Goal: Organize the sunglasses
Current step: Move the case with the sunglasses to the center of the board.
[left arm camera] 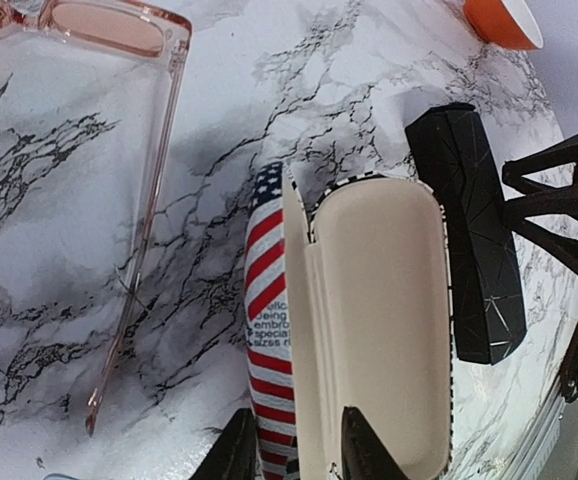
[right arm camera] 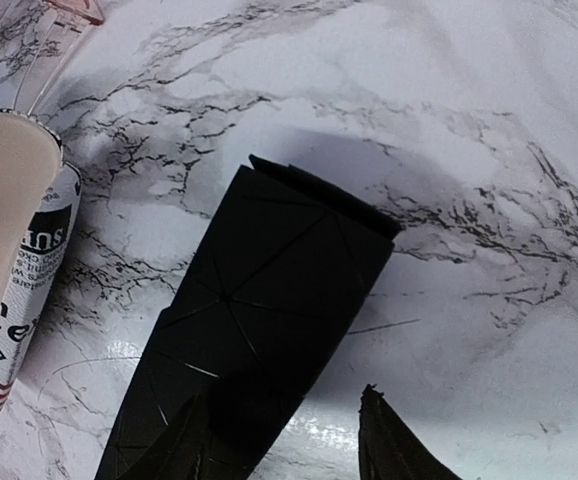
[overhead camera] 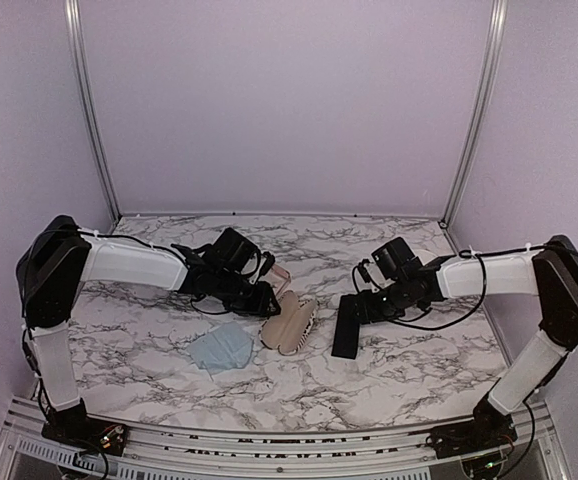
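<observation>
One pair of sunglasses [left arm camera: 109,25], with a clear translucent plastic frame and pinkish lenses, lies open on the marble; one temple reaches toward me. It also shows in the top view [overhead camera: 279,272] and in the right wrist view [right arm camera: 69,10]. The wire-framed pair is out of view. My left gripper [left arm camera: 299,450] [overhead camera: 266,300] is closing on the near wall of the open stars-and-stripes case [left arm camera: 379,300] [overhead camera: 289,322], which is cream inside and holds nothing. My right gripper [right arm camera: 284,440] [overhead camera: 354,305] is open, low over the black oblong case [right arm camera: 259,300] [overhead camera: 347,325].
A pale blue cloth [overhead camera: 221,350] lies on the marble table [overhead camera: 419,370] near the patterned case. An orange rounded item [left arm camera: 504,20] shows at the far edge of the left wrist view. Lilac walls and metal posts [overhead camera: 94,120] close in the back.
</observation>
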Controlling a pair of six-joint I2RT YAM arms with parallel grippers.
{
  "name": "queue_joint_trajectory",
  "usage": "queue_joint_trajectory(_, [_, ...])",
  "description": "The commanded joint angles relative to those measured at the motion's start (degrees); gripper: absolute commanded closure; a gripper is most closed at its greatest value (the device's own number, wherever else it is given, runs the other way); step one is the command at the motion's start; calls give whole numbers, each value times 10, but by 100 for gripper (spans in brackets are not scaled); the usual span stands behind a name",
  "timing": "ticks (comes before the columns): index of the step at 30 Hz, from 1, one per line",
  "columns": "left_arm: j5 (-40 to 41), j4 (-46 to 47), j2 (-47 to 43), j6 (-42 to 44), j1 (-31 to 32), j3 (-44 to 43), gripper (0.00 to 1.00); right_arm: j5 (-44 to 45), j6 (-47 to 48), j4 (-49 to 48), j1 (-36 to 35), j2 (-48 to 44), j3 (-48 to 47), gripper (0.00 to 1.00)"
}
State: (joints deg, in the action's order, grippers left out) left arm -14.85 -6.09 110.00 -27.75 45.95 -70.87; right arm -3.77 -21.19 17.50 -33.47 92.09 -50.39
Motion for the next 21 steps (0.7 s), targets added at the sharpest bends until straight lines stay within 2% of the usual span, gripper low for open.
queue_joint_trajectory(1, [7,-16,21,9,4,-4,71,-33,8,1,-7,32,-8,51])
queue_joint_trajectory(13, [7,-2,17,-16,4,40,78,-106,12,-34,-52,83,-52,52])
queue_joint_trajectory(21, [-16,27,14,-91,5,79,81,-100,-61,-67,-61,91,-44,53])
